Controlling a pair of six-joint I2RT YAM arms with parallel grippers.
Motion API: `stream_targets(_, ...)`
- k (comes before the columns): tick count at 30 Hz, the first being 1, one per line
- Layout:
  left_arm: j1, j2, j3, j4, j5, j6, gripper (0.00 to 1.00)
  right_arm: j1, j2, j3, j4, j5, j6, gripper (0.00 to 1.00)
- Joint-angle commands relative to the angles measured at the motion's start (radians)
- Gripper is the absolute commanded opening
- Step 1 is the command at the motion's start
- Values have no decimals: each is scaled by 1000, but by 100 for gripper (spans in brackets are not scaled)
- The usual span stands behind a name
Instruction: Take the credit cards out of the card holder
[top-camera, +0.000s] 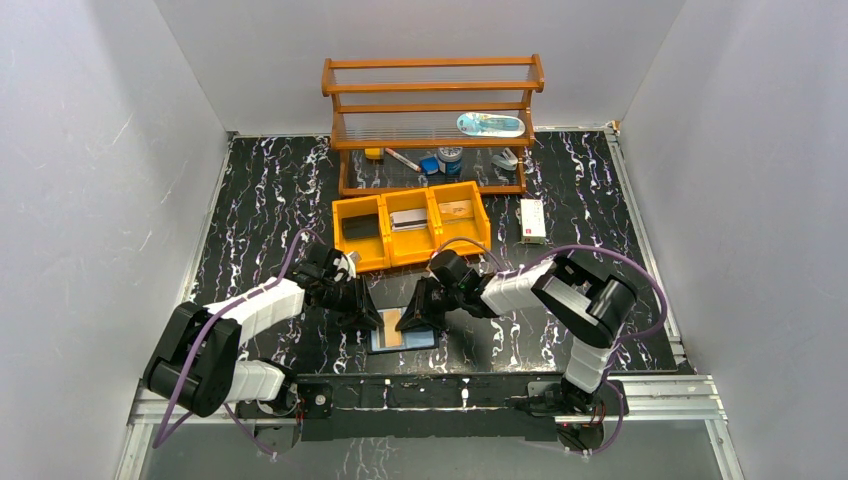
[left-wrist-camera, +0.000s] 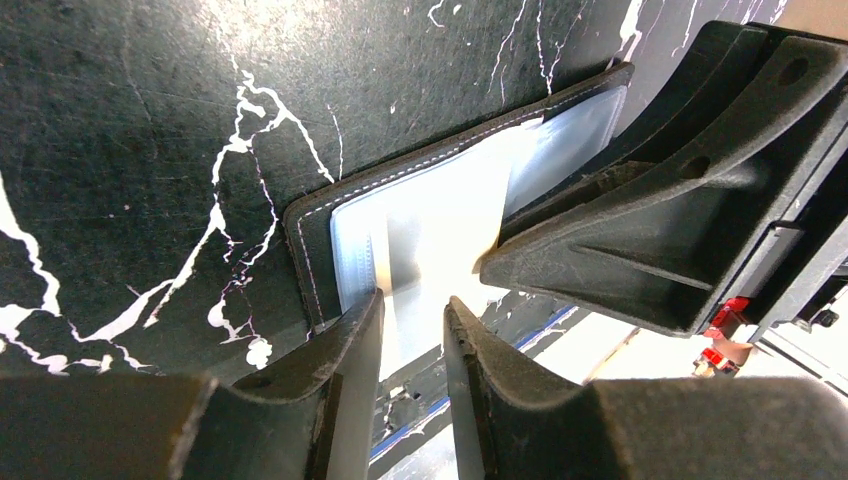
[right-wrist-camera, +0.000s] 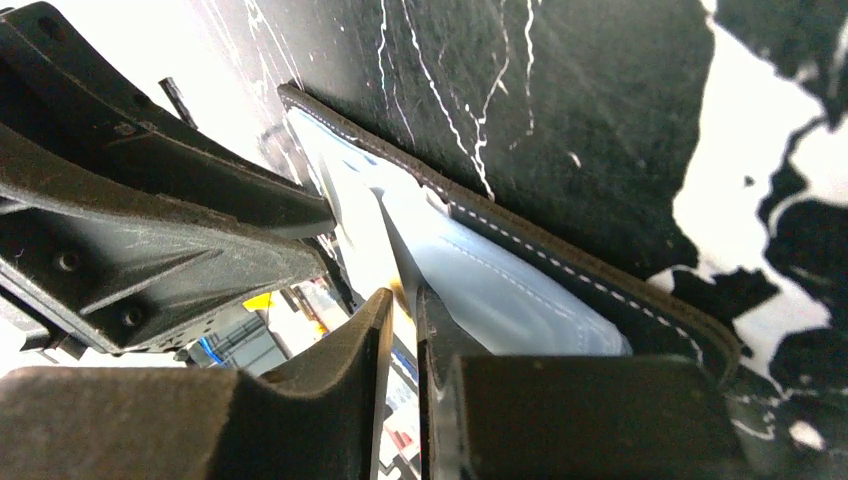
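The card holder (top-camera: 423, 339) lies open on the black marbled table near the front edge, its pale blue-grey inside facing up (left-wrist-camera: 352, 235) (right-wrist-camera: 520, 285). A tan-brown credit card (top-camera: 391, 341) shows on its left panel. My left gripper (top-camera: 374, 320) (left-wrist-camera: 413, 302) comes down on the holder's left side, its jaws a clear gap apart with a pale part of the holder between them. My right gripper (top-camera: 413, 318) (right-wrist-camera: 403, 293) is at the holder's middle, its jaws only a thin slit apart. A pale flap rises to its tips and a tan sliver shows there. Whether it grips anything is unclear.
Behind the arms stands a yellow three-compartment bin tray (top-camera: 345, 206) with flat items in it. Farther back is a wooden shelf (top-camera: 430, 88) with small objects beneath it. A white box (top-camera: 533, 220) lies right of the tray. The metal front rail (top-camera: 450, 386) runs just below the holder.
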Motion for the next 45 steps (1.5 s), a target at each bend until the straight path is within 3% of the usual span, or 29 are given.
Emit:
stream_targets(1,-8,4,1,-64,-35,23,28,-10,-60,-28,58,-12,27,25)
stream_targets(4,-8,9,-5,-62,-36,19,28,-13,-60,-35,77,-24,33,26)
stream_targets(10,-9,6,-5,-62,-42,21,28,-14,-55,-43,88,-27,37,10)
stream_targets(23,-10,7,-4,-62,-34,24,28,-19,-6,-32,104,-58,36,20)
stream_targets(29,-10,9,-5,-62,-36,25,27,-21,-4,-35,101,-62,29,14)
stream_targets(33,-10,11,-6,-62,-48,23,27,-25,-16,-42,97,-59,23,3)
stream_targets(45,-10,29,-3,-73,-81,22,26,-58,-84,-133,102,-65,14,2)
